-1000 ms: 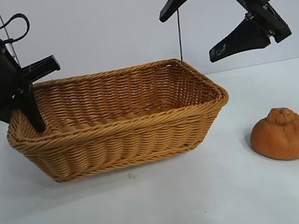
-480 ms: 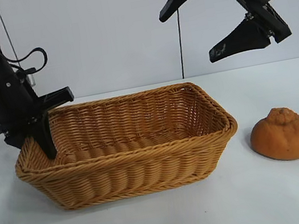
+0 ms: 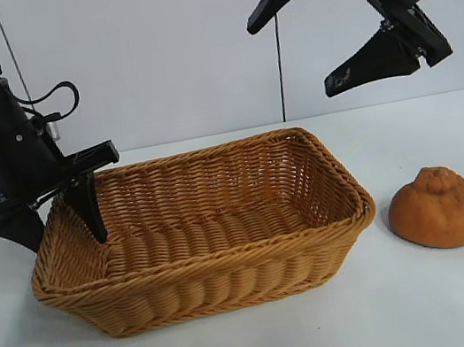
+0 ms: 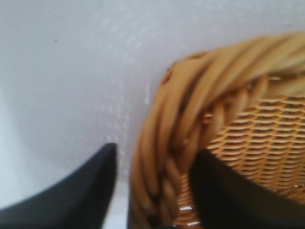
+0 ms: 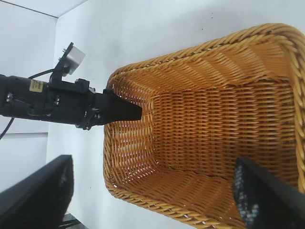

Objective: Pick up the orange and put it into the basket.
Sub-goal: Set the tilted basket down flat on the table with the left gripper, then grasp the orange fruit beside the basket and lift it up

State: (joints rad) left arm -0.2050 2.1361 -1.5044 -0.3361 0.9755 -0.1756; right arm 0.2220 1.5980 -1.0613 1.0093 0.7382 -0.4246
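Observation:
The orange (image 3: 436, 208), lumpy and brown with a knob on top, rests on the white table to the right of the basket (image 3: 222, 270), a little apart from it. My left gripper (image 3: 63, 244) stands open astride the basket's left rim (image 4: 190, 95), one finger outside and one inside, with a gap showing beside the outer finger. High above the basket's right end, my right gripper (image 3: 327, 26) hangs open and holds nothing. The right wrist view looks down into the bare basket (image 5: 214, 119), between the fingers of the right gripper (image 5: 152, 200), with the left gripper (image 5: 114, 112) at the far rim.
The white table (image 3: 271, 346) runs in front of the basket and around the orange. A pale wall with a vertical seam (image 3: 276, 40) stands behind. A cable (image 3: 56, 92) loops off the left arm.
The basket has slid toward the front of the table, drawn by its left rim in my left gripper. That gripper's jaws have since opened off the rim. The right arm and orange stayed put.

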